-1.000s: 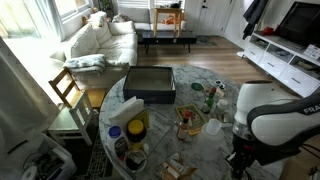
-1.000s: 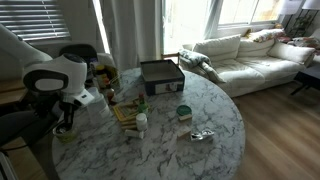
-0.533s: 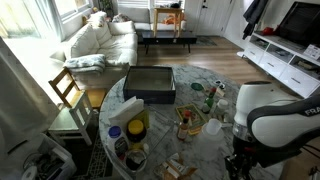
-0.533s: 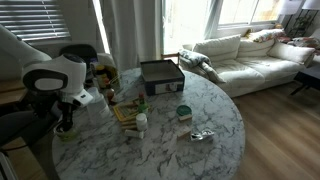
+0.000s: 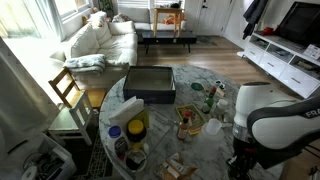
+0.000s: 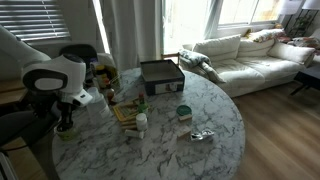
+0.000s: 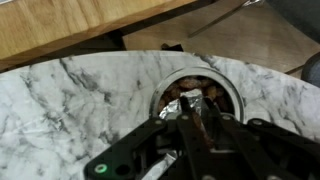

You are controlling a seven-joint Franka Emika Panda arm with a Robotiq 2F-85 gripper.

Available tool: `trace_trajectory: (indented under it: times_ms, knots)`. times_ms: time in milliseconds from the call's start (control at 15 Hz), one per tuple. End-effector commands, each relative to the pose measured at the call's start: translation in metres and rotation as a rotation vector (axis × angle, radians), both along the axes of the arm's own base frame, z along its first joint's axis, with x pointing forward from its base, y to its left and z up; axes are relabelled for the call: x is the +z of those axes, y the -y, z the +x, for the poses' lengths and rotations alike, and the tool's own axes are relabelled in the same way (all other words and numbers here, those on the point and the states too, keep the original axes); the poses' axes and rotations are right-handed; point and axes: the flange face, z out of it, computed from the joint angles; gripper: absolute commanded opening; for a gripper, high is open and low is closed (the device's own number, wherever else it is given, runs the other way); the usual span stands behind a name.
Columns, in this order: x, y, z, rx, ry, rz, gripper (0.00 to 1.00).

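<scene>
My gripper [image 7: 195, 112] points down into a small round bowl [image 7: 233, 92] at the edge of the marble table [image 7: 70, 95]. The bowl holds brown pieces [image 7: 170, 108] with some foil on top. The fingers are close together, and a piece of foil seems pinched between them inside the bowl. In both exterior views the gripper [image 6: 65, 120] [image 5: 238, 160] hangs over the bowl [image 6: 66, 133] near the table's rim, below the white arm housing [image 6: 50, 80].
On the round marble table [image 6: 210, 115] stand a dark box [image 6: 160, 75], a white bottle [image 6: 141, 122], a green-lidded jar [image 6: 184, 112], crumpled foil [image 6: 202, 134] and a wooden board [image 6: 125, 110]. A chair [image 5: 68, 90] and a sofa [image 5: 100, 40] stand beyond.
</scene>
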Motion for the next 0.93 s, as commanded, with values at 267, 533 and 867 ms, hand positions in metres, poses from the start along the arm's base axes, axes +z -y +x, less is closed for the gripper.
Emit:
trace_trajectory:
  times_ms: [267, 533, 867]
  knots:
    - [-0.0031, 0.0022, -0.0010, 0.030, 0.008, -0.021, 0.50]
    - [-0.0040, 0.0019, 0.0000, 0.027, 0.019, -0.020, 0.20]
    - [-0.0055, 0.0021, 0.0003, 0.031, 0.024, -0.026, 0.14]
